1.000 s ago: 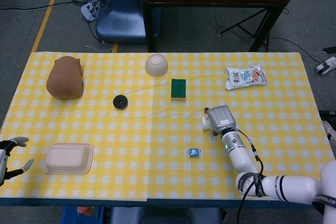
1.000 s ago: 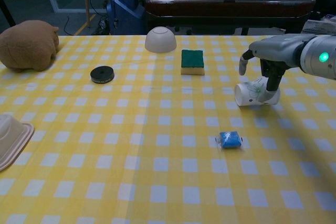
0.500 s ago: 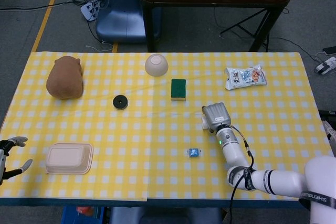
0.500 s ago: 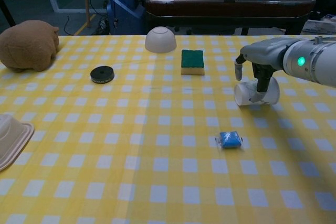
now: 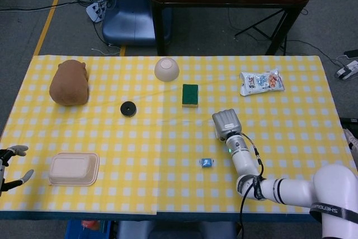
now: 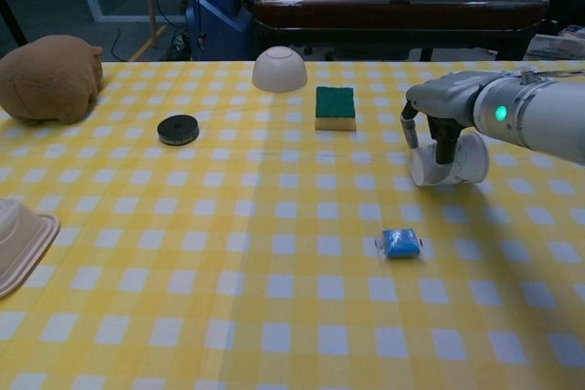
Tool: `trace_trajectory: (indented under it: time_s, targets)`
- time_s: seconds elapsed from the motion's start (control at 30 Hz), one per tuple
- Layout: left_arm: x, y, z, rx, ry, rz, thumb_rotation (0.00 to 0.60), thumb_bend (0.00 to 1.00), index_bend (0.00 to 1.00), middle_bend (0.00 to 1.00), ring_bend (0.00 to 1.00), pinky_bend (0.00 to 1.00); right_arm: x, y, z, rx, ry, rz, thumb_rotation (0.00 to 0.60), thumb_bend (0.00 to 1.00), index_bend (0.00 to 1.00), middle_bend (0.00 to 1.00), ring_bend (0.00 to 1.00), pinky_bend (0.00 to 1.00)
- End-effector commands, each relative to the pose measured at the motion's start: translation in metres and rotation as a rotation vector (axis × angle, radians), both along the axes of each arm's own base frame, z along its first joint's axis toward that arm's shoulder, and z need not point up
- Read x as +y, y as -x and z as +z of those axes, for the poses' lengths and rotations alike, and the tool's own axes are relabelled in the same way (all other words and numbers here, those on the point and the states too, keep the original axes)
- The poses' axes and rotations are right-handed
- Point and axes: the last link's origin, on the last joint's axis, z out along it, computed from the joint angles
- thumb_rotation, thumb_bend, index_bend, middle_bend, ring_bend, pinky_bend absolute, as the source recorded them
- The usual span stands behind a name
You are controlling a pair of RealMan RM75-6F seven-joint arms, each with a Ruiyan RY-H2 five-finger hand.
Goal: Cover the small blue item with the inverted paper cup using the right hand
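The white paper cup [image 6: 462,163] lies on its side on the yellow checked cloth, right of centre. My right hand [image 6: 445,105] hangs over it with fingers apart: one finger [image 6: 410,125] drops by the cup's left end, and another crosses its front. In the head view the right hand [image 5: 226,122] hides nearly all of the cup. The small blue item [image 6: 398,243] sits on the cloth just nearer than the cup and slightly left, apart from it, and the blue item [image 5: 206,162] also shows from above. My left hand [image 5: 6,163] is open at the table's near left corner.
A green sponge [image 6: 335,107] lies just beyond the cup to its left. Further off are an upturned white bowl [image 5: 166,69], a black disc [image 5: 128,108], a brown plush toy [image 5: 69,82], a beige lidded box [image 5: 74,168] and a snack bag [image 5: 261,81].
My right hand has slid left along the cup, its fingers now reaching the cup's left end. The cup and blue item have stayed in place. The left hand barely moved.
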Motion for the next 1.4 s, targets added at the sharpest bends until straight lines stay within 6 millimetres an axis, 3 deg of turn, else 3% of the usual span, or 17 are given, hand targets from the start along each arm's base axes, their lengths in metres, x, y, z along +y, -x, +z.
trace_trajectory:
  time_s: [0.03, 0.27, 0.57, 0.93, 1.4]
  targets:
    - [0.000, 0.000, 0.000, 0.000, -0.001, 0.000, 0.600, 0.22, 0.40, 0.43, 0.37, 0.49, 0.001, 0.001, 0.002, -0.040, 0.003, 0.001, 0.600, 0.06, 0.56, 1.00, 1.00, 1.00]
    - [0.001, 0.002, 0.003, -0.003, -0.012, 0.009, 0.600, 0.22, 0.39, 0.43, 0.37, 0.49, 0.014, 0.006, 0.029, -0.214, 0.004, 0.025, 0.600, 0.08, 0.57, 1.00, 1.00, 1.00]
    - [0.001, 0.004, 0.007, 0.002, -0.037, 0.021, 0.600, 0.22, 0.39, 0.43, 0.37, 0.49, 0.047, 0.015, 0.057, -0.547, -0.036, 0.120, 0.600, 0.08, 0.57, 1.00, 1.00, 1.00]
    - [0.003, 0.006, 0.009, 0.010, -0.052, 0.039, 0.600, 0.22, 0.39, 0.43, 0.37, 0.49, 0.075, 0.038, 0.044, -0.964, -0.185, 0.117, 0.600, 0.07, 0.57, 1.00, 1.00, 1.00]
    - [0.005, 0.008, 0.007, 0.014, -0.049, 0.050, 0.600, 0.22, 0.39, 0.43, 0.37, 0.49, 0.078, 0.058, 0.013, -1.268, -0.303, 0.043, 0.600, 0.07, 0.57, 1.00, 1.00, 1.00]
